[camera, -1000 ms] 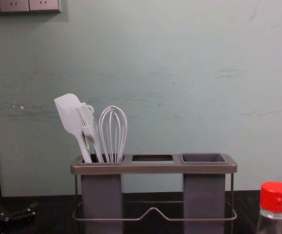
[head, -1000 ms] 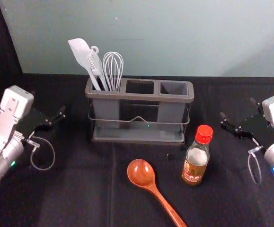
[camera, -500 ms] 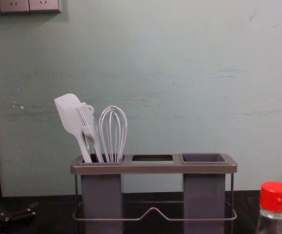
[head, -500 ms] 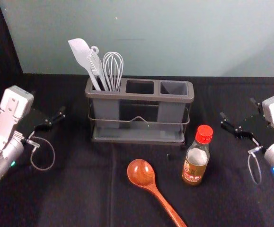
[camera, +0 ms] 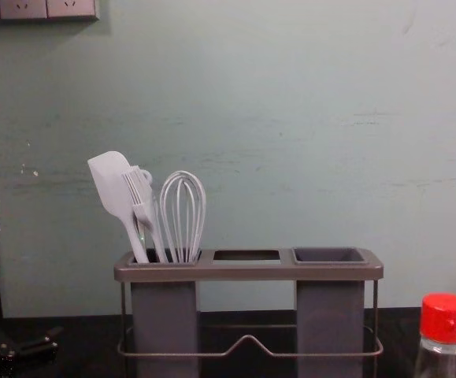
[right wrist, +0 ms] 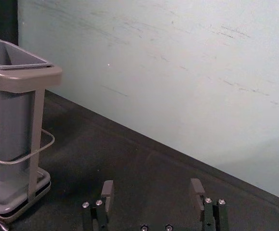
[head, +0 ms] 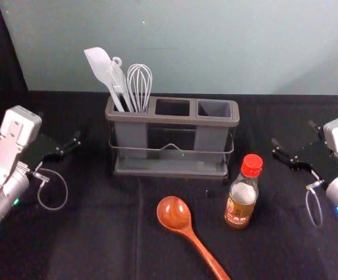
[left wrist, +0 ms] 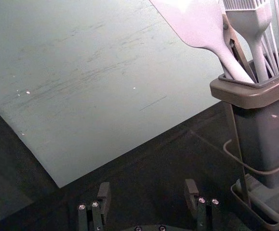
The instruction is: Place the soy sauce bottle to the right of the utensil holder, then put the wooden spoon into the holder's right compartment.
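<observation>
Both grippers are released — fingers spread wide apart, with nothing between them. The left gripper [head: 59, 126] hangs off to the left of the utensil holder [head: 171, 118], well apart from it; its fingers [left wrist: 104, 197] touch none of the utensils. The right gripper [head: 293, 133] mirrors it off to the holder's right, its fingers [right wrist: 197, 193] likewise wide open and clear of the holder.

The soy sauce bottle [head: 241, 201] stands upright on the table [head: 104, 239], in front of the holder's right end. The wooden spoon [head: 175, 213] lies in front of the holder — bowl nearest it, handle slanting away rightward. A spatula [head: 100, 64], brush [head: 119, 81] and whisk [head: 139, 81] stand in the holder's left compartment.
</observation>
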